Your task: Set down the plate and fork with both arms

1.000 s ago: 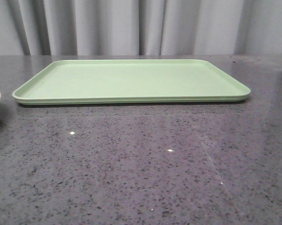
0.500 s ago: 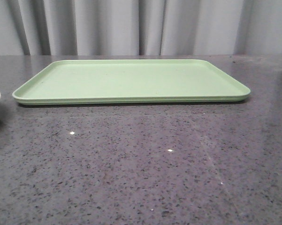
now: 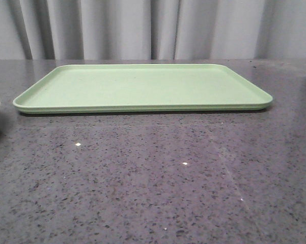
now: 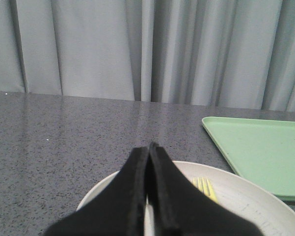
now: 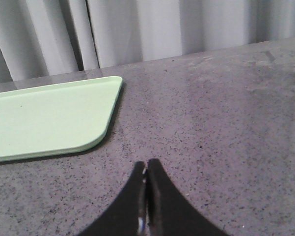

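My left gripper (image 4: 148,147), fingers together and empty, hangs over the plate (image 4: 245,196) left of the tray (image 3: 142,86); the fork (image 4: 204,188) lies in it. My right gripper (image 5: 147,164) is pressed together too.

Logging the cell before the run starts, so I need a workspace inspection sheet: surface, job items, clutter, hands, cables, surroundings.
Surface: dark speckled stone table, glossy.
Job's things: plate on the table, left of the tray; fork lies in the plate, only its yellow tines showing.
Clutter: light-green tray, nothing seen on the part in view.
Hands: left hand shut, empty, above the plate; right hand shut, empty, over bare table beside the tray.
Cables: nothing seen.
Surroundings: grey curtain behind the table.
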You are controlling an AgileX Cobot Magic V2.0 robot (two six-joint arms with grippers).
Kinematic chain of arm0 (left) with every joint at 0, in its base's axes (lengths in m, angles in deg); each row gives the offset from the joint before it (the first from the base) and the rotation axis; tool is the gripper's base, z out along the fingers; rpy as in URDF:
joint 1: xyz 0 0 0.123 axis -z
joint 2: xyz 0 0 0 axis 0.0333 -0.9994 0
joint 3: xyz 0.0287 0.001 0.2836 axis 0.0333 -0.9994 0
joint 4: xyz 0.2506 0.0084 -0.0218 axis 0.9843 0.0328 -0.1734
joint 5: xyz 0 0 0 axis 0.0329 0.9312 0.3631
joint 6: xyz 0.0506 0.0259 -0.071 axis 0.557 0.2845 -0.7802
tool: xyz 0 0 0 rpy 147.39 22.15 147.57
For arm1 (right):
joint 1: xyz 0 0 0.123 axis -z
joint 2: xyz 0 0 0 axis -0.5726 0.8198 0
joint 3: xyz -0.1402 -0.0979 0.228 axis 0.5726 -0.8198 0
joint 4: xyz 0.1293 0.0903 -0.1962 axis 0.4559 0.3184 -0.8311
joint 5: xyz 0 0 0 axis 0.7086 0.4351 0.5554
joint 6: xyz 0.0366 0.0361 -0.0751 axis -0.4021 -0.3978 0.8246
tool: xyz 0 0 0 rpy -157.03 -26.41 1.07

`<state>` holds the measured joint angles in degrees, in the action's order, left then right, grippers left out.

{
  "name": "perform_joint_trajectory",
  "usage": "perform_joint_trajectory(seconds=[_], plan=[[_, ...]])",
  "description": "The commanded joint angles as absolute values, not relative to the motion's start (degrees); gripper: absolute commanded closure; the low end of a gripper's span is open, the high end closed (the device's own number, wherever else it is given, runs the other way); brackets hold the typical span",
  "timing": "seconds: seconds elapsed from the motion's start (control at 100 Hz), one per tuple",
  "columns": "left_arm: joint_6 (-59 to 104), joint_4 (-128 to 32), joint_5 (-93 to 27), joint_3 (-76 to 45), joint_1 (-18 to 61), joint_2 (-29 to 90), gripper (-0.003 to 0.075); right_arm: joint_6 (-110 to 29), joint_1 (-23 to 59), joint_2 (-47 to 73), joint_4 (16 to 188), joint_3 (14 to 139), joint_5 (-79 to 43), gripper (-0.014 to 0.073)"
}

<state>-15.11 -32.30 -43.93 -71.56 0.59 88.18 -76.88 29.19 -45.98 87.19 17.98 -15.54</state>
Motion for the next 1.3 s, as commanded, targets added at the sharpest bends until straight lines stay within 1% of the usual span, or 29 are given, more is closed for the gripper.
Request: perform_joint_trajectory(seconds=[0.0,0.17,0.43,0.62,0.77,0.84,0.9,0.95,1.02,1.07,1.09,1.13,1.14,1.16,1.21,1.26,1.29], plan=[[-15.1,-33.1,-45.8,-66.7,0.3,87.4,0.0741,-76.8,29.3,-45.1,87.2,23.8,-15.6,0.0661],[-15.1,-33.1,-43.0,-58.9,0.3,82.2,0.0741,-76.8,29.3,-38.9,87.2,31.8,-21.3,0.0661],[-15.1,-33.1,-30.2,-46.1,0.3,70.8,0.0741,-76.8,29.3,-26.2,87.2,43.8,-30.9,0.0661],[-15.1,-31.7,-24.1,-38.9,0.3,61.7,0.0741,-76.7,29.3,-18.2,86.1,49.1,-33.5,0.0661],[-15.1,-29.4,-23.9,-36.4,0.3,56.4,0.0741,-76.7,29.3,-13.5,86.1,51.5,-33.6,0.0659],[-15.1,-29.4,-23.7,-35.8,0.3,54.9,0.0740,-76.7,29.3,-12.0,86.1,52.3,-34.0,0.0642],[-15.1,-29.4,-23.4,-35.5,0.3,54.0,0.0734,-76.7,29.3,-11.2,86.1,52.5,-34.2,0.0590],[-15.1,-29.4,-23.3,-35.2,0.3,53.6,0.0706,-76.7,29.3,-10.8,86.1,52.5,-34.3,0.0528],[-15.1,-29.4,-23.3,-35.2,0.3,53.5,0.0619,-76.7,29.3,-10.6,86.1,52.5,-34.3,0.0415],[-15.1,-29.3,-23.3,-35.2,0.3,53.5,0.0517,-76.7,29.3,-10.6,86.1,52.5,-34.3,0.0333],[-15.1,-29.3,-23.3,-35.2,0.3,53.5,0.0489,-76.7,29.3,-10.6,86.1,52.5,-34.3,0.0300],[-15.1,-29.3,-23.3,-35.2,0.3,53.5,0.0398,-76.7,29.3,-10.6,86.1,52.5,-34.1,0.0244],[-15.1,-29.3,-23.3,-35.2,0.3,53.5,0.0368,-76.7,29.3,-10.6,86.1,52.5,-34.1,0.0236],[-15.1,-29.3,-23.4,-35.2,0.3,53.5,0.0339,-76.7,29.3,-10.6,86.1,52.5,-34.1,0.0214],[-15.1,-29.3,-24.1,-35.2,0.3,53.5,0.0235,-76.7,29.3,-10.6,86.1,52.5,-34.1,0.0178],[-15.1,-29.3,-25.0,-35.2,0.3,53.5,0.0174,-76.7,29.3,-10.6,86.1,52.5,-34.1,0.0163],[-15.1,-29.3,-25.3,-35.2,0.3,53.5,0.0156,-76.7,29.3,-10.6,86.1,52.5,-34.2,0.0163]])
